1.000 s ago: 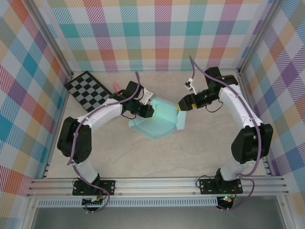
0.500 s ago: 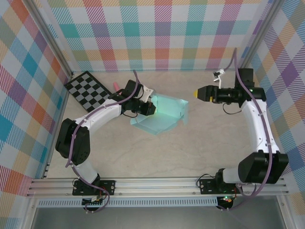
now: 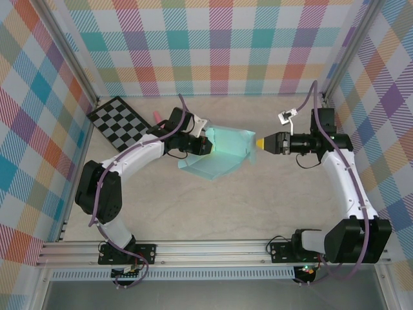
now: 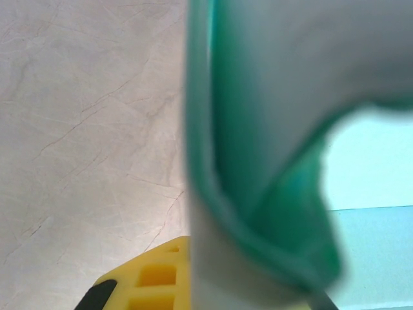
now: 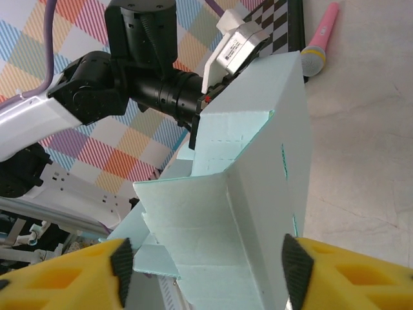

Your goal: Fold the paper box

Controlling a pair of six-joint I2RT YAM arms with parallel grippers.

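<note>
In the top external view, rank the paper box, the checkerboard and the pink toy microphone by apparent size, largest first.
1-2. paper box and checkerboard: about alike; the box stands partly raised, nearer the camera, so I leave them unranked.
3. pink toy microphone: clearly smallest.

Straight ahead of the right pincer (image 3: 259, 142), jaws apart: the pale mint-cyan card box (image 3: 227, 150), its raised panel standing just off the fingertips, blocks that path. Beyond the panel the left pincer (image 3: 206, 146) is clamped on the box's far edge, and its white-and-black arm (image 3: 139, 155) walls off that side. Toward the near rail from the right pincer: bare marbled tabletop (image 3: 258, 206), wide passage. Toward the back wall: an open strip of table. The black-and-grey checkerboard (image 3: 119, 121) and pink toy microphone (image 3: 155, 117) lie well past the left pincer, in the far corner. The plaid side wall (image 3: 381, 97) is close behind the right wrist.
</note>
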